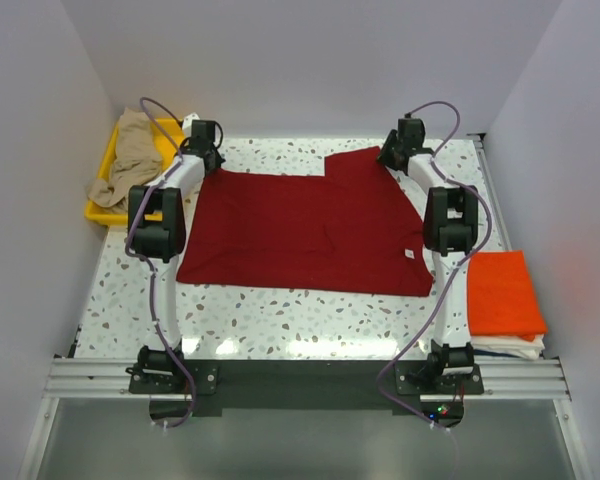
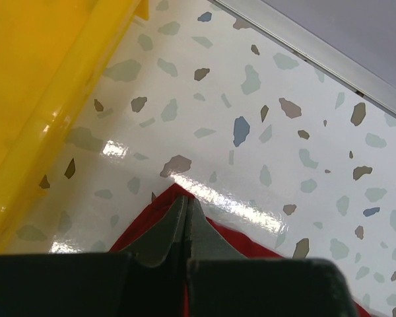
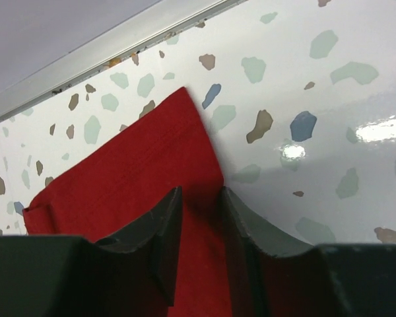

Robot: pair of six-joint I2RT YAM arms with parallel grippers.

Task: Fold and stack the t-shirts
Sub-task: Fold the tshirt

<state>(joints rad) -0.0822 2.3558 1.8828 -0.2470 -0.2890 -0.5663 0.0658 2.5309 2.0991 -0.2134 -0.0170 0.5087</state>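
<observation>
A dark red t-shirt (image 1: 300, 230) lies spread flat across the middle of the table. My left gripper (image 1: 212, 160) is at its far left corner, shut on the tip of the dark red t-shirt (image 2: 257, 241); in the left wrist view the left gripper (image 2: 186, 201) shows its jaws pressed together over the cloth. My right gripper (image 1: 390, 158) is at the far right sleeve. In the right wrist view the right gripper (image 3: 199, 195) has a narrow gap between its jaws, with the dark red t-shirt's (image 3: 132, 165) sleeve edge lying in that gap.
A yellow tray (image 1: 105, 215) at the far left holds a crumpled tan t-shirt (image 1: 130, 155); its wall (image 2: 46, 99) is close to the left gripper. At the right edge a folded orange t-shirt (image 1: 503, 293) lies on a folded white one (image 1: 510, 349). A metal rail runs along the table's back.
</observation>
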